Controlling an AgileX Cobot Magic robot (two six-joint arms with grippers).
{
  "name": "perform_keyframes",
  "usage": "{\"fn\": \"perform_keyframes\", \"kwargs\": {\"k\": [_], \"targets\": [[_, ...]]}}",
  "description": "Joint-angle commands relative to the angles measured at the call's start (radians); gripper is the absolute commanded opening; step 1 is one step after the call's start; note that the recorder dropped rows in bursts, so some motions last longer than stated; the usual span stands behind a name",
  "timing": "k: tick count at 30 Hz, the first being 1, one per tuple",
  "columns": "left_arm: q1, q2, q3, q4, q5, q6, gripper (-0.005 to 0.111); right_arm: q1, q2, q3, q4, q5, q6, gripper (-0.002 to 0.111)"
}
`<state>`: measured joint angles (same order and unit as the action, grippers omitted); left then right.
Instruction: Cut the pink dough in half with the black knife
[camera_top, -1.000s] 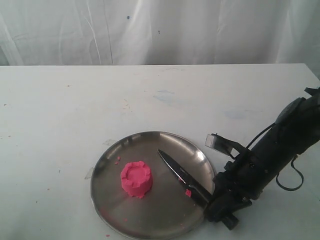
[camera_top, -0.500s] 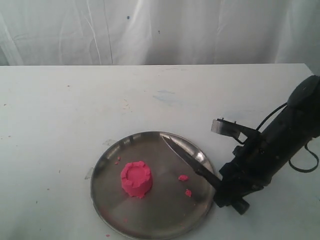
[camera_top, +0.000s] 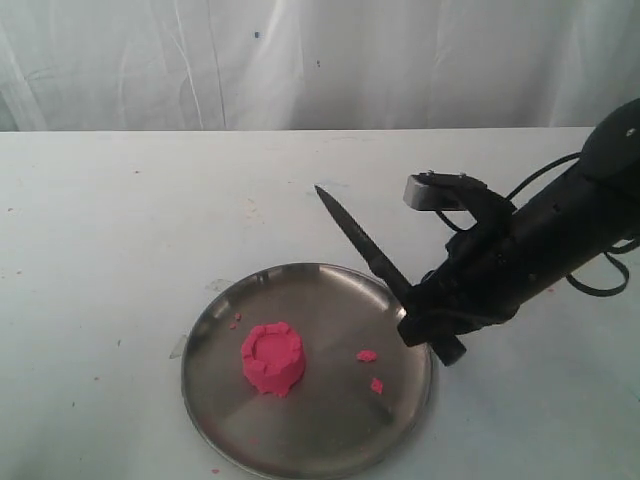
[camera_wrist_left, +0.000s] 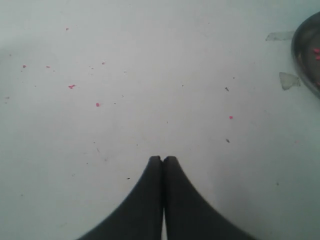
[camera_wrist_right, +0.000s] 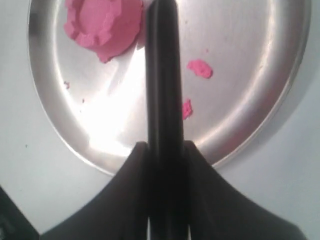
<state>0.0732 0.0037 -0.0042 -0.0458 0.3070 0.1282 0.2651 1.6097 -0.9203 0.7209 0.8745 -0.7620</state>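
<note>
The pink dough (camera_top: 271, 358) (camera_wrist_right: 104, 25) is one round lump with a notched rim, sitting left of centre on the round metal plate (camera_top: 330, 440) (camera_wrist_right: 260, 90). My right gripper (camera_top: 425, 320) (camera_wrist_right: 165, 146) is shut on the handle of the black knife (camera_top: 360, 243) (camera_wrist_right: 162, 75). The knife hangs in the air over the plate's far right rim, blade pointing up and to the far left, clear of the dough. My left gripper (camera_wrist_left: 163, 159) shows only in its wrist view, shut with nothing in it, above bare table.
Two small pink crumbs (camera_top: 367, 355) (camera_wrist_right: 200, 68) lie on the plate's right side, with tinier specks (camera_wrist_left: 71, 86) scattered on the white table (camera_top: 150, 220). A white curtain (camera_top: 320, 60) hangs behind the table's far edge.
The right gripper has lifted the knife off the plate and carried it up and away from the front edge; the blade now points upward. The dough has not moved.
</note>
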Motion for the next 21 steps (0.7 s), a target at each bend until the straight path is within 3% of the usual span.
{"fn": "perform_keyframes", "kwargs": {"k": [1, 4, 9, 15, 21], "targets": [[0.004, -0.004, 0.004, 0.021, -0.001, 0.063, 0.000, 0.060, -0.008, 0.025, -0.009, -0.141, 0.006, 0.000], [0.004, -0.004, 0.004, 0.028, -0.001, 0.083, 0.000, 0.106, -0.008, 0.027, -0.009, -0.206, 0.006, 0.000], [0.004, -0.004, 0.004, 0.108, -0.006, 0.276, 0.000, 0.159, -0.008, 0.025, -0.009, -0.296, 0.008, 0.000], [0.004, -0.004, 0.004, 0.102, -0.050, 0.268, 0.000, 0.161, -0.008, 0.042, -0.015, -0.454, 0.045, 0.000], [0.004, -0.004, 0.004, -0.212, -0.248, 0.104, 0.000, 0.161, -0.008, 0.143, 0.003, -0.690, 0.068, 0.000]]}}
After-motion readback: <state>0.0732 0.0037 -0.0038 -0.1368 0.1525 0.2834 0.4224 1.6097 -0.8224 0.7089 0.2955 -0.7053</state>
